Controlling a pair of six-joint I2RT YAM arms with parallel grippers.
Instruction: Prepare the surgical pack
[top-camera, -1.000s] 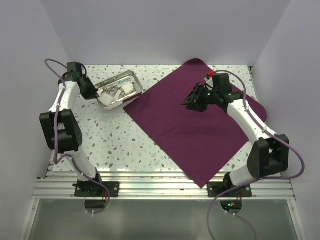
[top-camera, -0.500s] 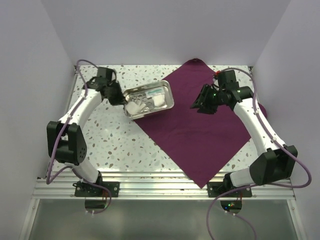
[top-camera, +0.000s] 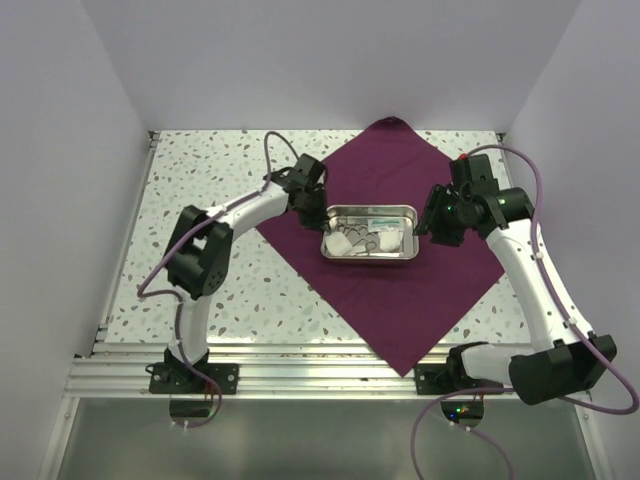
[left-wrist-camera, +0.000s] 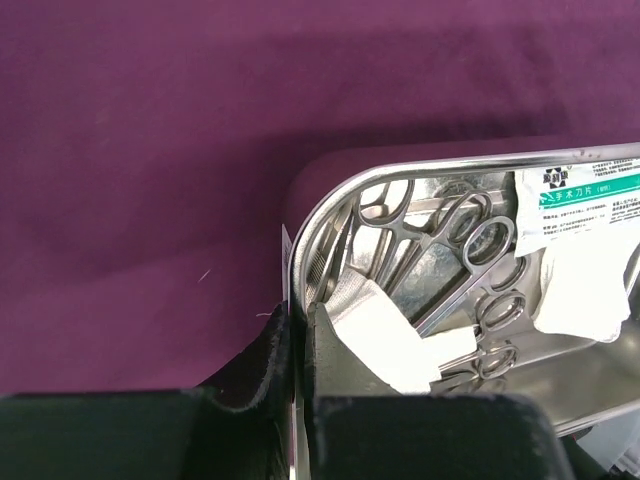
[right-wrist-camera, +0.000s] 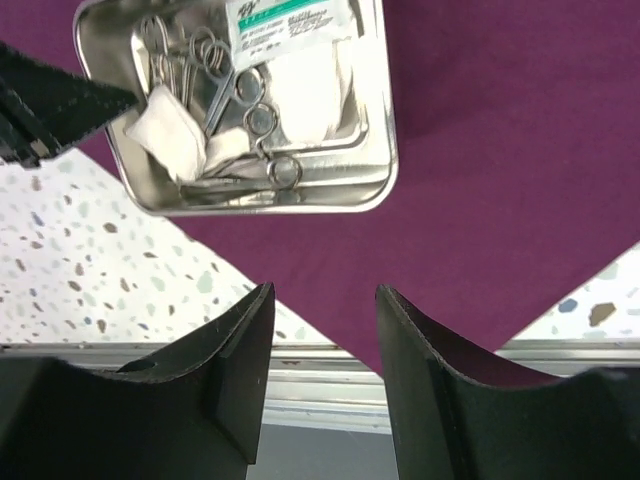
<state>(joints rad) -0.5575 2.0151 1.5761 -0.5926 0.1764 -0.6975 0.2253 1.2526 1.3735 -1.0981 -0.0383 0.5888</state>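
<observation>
Item: tray (top-camera: 368, 208), held just above the middle of the cloth (top-camera: 400, 300), with forceps (left-wrist-camera: 470, 260), gauze (left-wrist-camera: 385, 335) and packet (left-wrist-camera: 580, 205) inside. I had the left gripper (left-wrist-camera: 297, 345) pinched on its left rim. The right gripper (right-wrist-camera: 322, 295) hung just beside the tray, jaws apart, empty. Step, I judged: seating the tray. Next called for: release.

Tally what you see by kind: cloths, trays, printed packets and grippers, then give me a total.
Purple cloth: 1
Steel tray: 1
Printed packet: 1
Grippers: 2, left gripper and right gripper
Total: 5
</observation>
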